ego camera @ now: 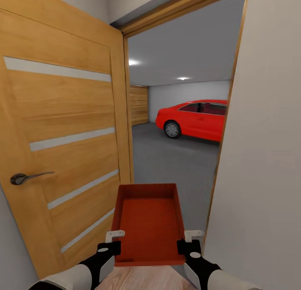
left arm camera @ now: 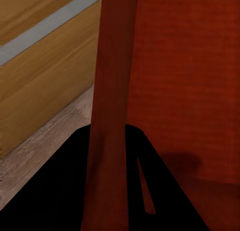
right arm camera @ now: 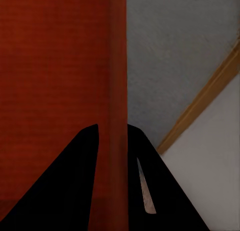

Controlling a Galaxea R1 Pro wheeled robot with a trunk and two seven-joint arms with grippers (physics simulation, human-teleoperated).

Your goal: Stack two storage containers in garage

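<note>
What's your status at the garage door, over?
Left gripper and right gripper shut on storage container's side walls. Container held level in garage doorway. Open wooden door close left, door frame close right; red car ahead.

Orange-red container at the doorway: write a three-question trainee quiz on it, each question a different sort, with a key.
1. True or false: both the left gripper and the right gripper grip the storage container.
2. Which vehicle stands beyond the doorway? A) red car B) blue van C) bicycle
3. Fill in: the wooden door at the robot's left is ____ (open/closed).

Key: 1 true, each pinches a side wall; 2 A; 3 open.
</note>
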